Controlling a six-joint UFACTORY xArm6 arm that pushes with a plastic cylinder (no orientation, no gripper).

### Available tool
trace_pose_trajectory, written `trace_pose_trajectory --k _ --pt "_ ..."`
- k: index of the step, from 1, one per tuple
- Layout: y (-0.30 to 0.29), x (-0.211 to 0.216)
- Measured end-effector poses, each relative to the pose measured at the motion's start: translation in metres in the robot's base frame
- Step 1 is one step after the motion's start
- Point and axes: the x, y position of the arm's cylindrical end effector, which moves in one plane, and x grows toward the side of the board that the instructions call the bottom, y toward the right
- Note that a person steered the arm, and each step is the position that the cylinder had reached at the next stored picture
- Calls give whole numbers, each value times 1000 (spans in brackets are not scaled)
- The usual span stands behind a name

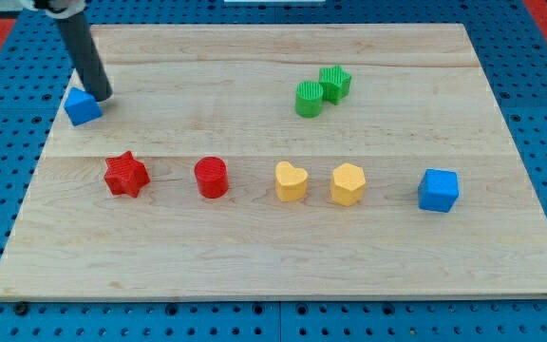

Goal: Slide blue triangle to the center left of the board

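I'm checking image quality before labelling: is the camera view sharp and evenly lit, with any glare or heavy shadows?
Camera view: blocks are sharp and evenly lit, no glare on the board; shadows are soft and short; my tip beside the blue triangle is clear, though the rod's top is cropped.

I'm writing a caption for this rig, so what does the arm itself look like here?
Only my end piece shows: a straight, smooth, dark grey to black cylindrical rod coming down from the view's top left, with a glimpse of a pale fitting at the frame edge. No cables or markings are visible. My tip sits beside the small blue triangle block.
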Motion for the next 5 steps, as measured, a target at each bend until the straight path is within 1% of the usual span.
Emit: trace_pose_trajectory --k 1,2,3,4,5 --pt "-7 -1" --pt "-10 9" --pt "-30 33" --pt "-34 31" --pt "-37 15"
